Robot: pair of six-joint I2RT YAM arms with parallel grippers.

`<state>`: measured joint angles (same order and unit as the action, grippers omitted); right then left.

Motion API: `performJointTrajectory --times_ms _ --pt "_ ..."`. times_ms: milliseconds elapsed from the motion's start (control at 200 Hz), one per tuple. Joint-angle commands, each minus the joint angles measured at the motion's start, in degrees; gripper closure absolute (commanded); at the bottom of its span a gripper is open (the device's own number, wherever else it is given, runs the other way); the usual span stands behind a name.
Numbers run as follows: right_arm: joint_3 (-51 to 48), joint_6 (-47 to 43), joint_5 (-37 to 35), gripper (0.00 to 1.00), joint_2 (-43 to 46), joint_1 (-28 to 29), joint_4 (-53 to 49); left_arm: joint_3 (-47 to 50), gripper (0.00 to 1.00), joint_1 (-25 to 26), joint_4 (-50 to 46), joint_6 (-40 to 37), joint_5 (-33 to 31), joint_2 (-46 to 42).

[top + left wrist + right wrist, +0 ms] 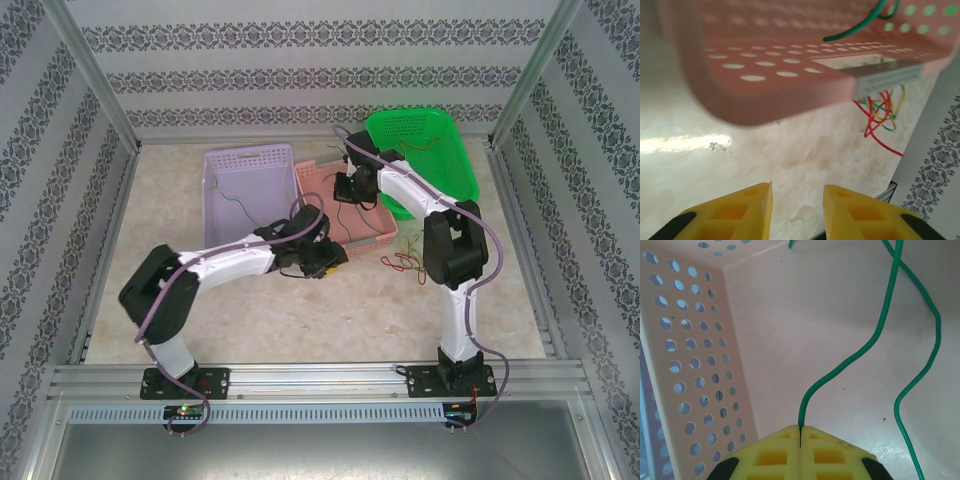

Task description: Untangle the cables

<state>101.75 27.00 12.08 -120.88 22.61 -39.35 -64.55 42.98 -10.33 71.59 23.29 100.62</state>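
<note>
Right fingers [792,436] pressed together, pinching green cable [875,340]. Cable rises from tips and curves over floor of pink basket [690,365]. Left fingers [762,205] spread, nothing between the 2, low over desk [715,165], near pink basket's corner. Tangle of red, yellow and green cables [880,112] lies on desk beyond that corner, outside basket. Top view: tangle beside right arm's elbow; dark cable [237,205] inside lilac basket [215,170]; green basket [440,140] right of pink one.
</note>
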Motion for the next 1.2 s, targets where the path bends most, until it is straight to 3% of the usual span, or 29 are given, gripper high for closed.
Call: performJointTrajectory --times_ms 0,265,565,979,1109,1194 --pt "-1.82 -0.32 2.76 1.00 2.98 -0.26 0.42 0.48 0.69 0.75 11.04 6.42 -2.96 3.26" --pt "-9.47 -2.41 5.52 1.00 8.25 -0.68 0.34 2.32 0.69 0.79 20.35 12.36 -11.55 8.25" --pt "-14.80 -4.73 9.40 1.00 10.27 -0.58 -0.33 0.72 0.70 0.79 17.89 11.34 -13.54 8.37" --pt "0.17 -6.36 11.36 1.00 -2.72 -2.21 -11.11 -1.19 0.71 0.70 10.62 6.67 -14.41 4.52" --pt "4.75 -6.12 9.07 1.00 -5.20 -2.84 -12.33 -1.71 0.71 0.61 9.06 5.64 -14.40 4.02" --pt "7.25 -5.76 8.25 0.80 -5.64 -3.36 -12.52 -1.63 0.71 0.38 8.68 5.66 -14.25 3.97"
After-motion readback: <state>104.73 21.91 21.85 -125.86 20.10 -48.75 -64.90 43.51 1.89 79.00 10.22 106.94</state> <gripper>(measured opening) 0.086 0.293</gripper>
